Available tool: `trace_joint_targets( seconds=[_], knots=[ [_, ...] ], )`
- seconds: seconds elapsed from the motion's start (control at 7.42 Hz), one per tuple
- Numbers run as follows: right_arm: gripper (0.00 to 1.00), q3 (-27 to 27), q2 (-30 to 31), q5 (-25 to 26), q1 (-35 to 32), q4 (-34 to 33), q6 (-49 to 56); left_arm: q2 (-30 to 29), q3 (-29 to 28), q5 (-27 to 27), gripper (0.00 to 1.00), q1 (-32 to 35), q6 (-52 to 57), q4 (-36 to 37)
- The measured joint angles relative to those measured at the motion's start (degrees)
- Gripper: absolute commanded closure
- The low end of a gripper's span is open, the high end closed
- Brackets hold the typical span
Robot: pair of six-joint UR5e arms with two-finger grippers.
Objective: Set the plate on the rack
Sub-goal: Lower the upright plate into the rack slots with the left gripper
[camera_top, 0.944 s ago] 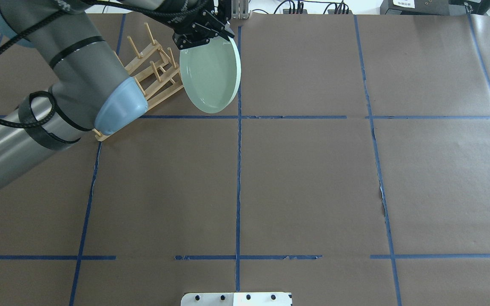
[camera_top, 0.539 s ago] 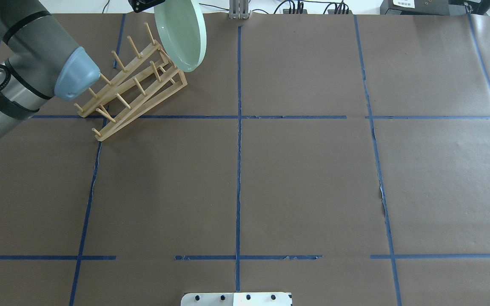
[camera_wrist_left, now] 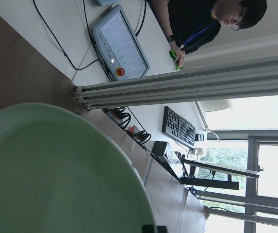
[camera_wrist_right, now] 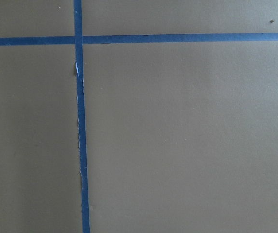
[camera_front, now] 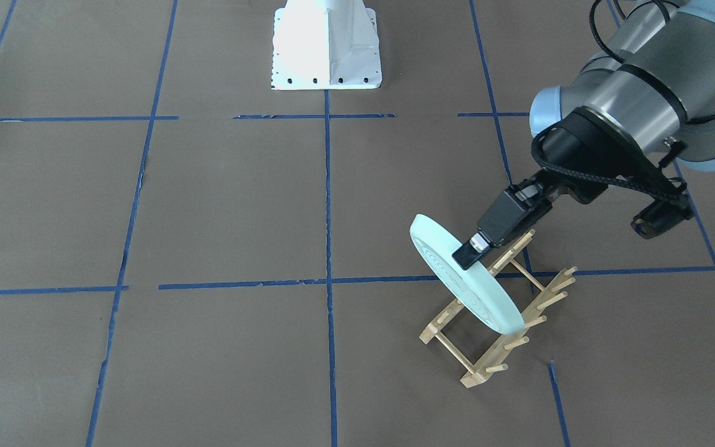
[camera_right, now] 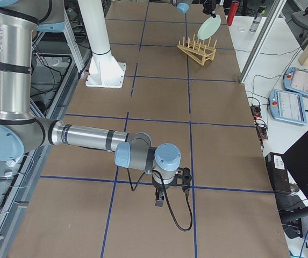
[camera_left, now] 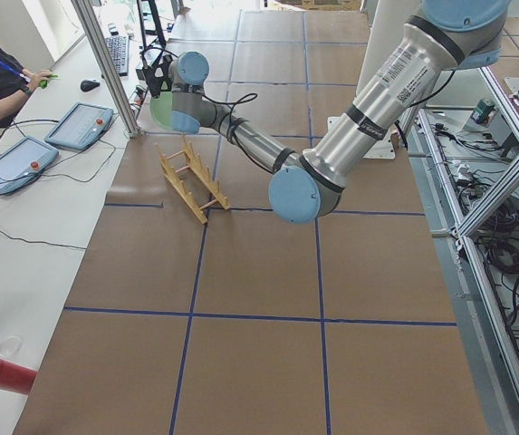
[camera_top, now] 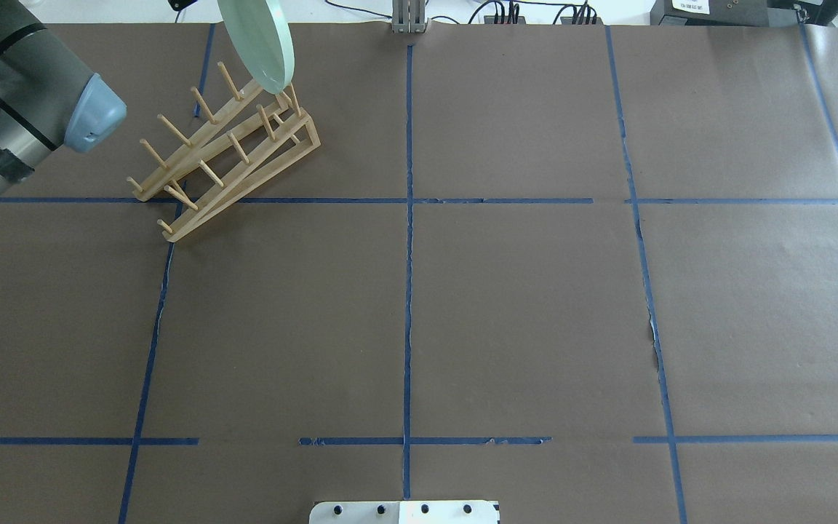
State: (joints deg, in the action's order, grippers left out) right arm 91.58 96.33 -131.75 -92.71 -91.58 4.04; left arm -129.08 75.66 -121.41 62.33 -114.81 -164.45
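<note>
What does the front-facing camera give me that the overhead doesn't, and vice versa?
Only front-facing: the left gripper pinching the plate by its rim. Only overhead: the metal post at the far edge of the table; the gripper is mostly out of frame there. Both: the plate tilted on edge over one end of the rack, and the left arm.

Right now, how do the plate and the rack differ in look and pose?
The plate is a solid pale green disc; the rack is an open light-wood frame with pegs. The plate is airborne, on edge and tilted, clamped at its rim by the fingers of the left gripper; the rack rests on the table. The rack looks wider than the plate.
</note>
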Motion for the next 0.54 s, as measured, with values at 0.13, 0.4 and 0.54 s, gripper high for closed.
trace_joint_targets(
  seconds=[0.13, 0.4, 0.54],
  knots=[
    [0.00, 0.0, 0.0, 0.0, 0.0, 0.0, 0.0, 0.2, -1.8, 1.0, 1.00, 0.1, 0.0, -2.6],
    [0.00, 0.0, 0.0, 0.0, 0.0, 0.0, 0.0, 0.3, -3.7, 3.0, 1.00, 0.1, -0.1, -4.5],
    [0.00, 0.0, 0.0, 0.0, 0.0, 0.0, 0.0, 0.3, -4.3, 3.9, 1.00, 0.0, -0.1, -4.6]
  ],
)
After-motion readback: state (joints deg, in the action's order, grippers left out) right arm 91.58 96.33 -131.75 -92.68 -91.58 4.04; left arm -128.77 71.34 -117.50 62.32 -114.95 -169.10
